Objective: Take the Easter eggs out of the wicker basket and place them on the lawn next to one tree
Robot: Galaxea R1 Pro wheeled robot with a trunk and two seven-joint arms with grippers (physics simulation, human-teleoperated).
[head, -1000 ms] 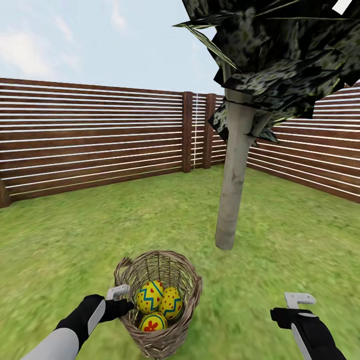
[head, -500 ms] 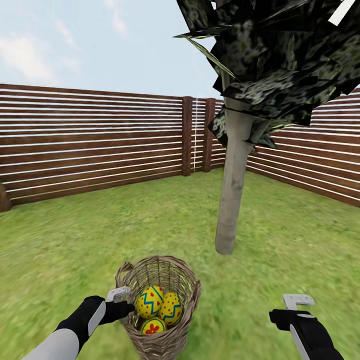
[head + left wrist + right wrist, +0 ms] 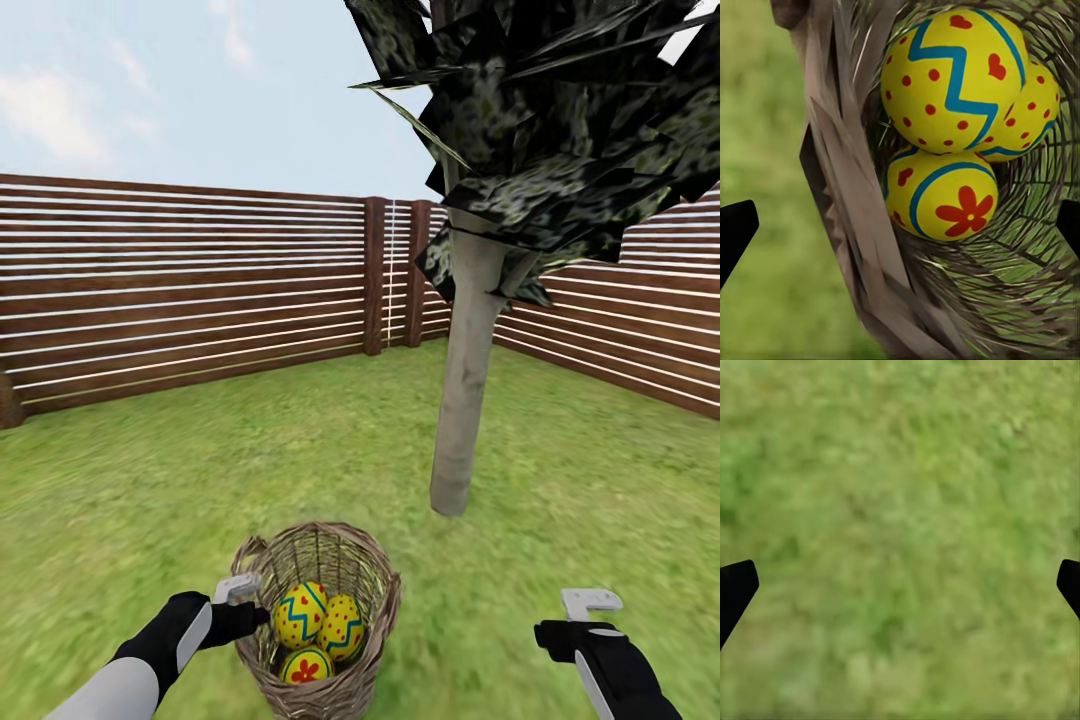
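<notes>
Left hand beside upright wicker basket holding Easter eggs.

Open yard, daylight. Brown horizontal-slat wooden fence runs across the back and meets a second run at a corner with two posts, then angles along the right side. Pale blue sky with thin, soft white clouds above it. Flat green grass fills the ground. Dark rounded shape at far left fence base, possibly a stump or post.
</notes>
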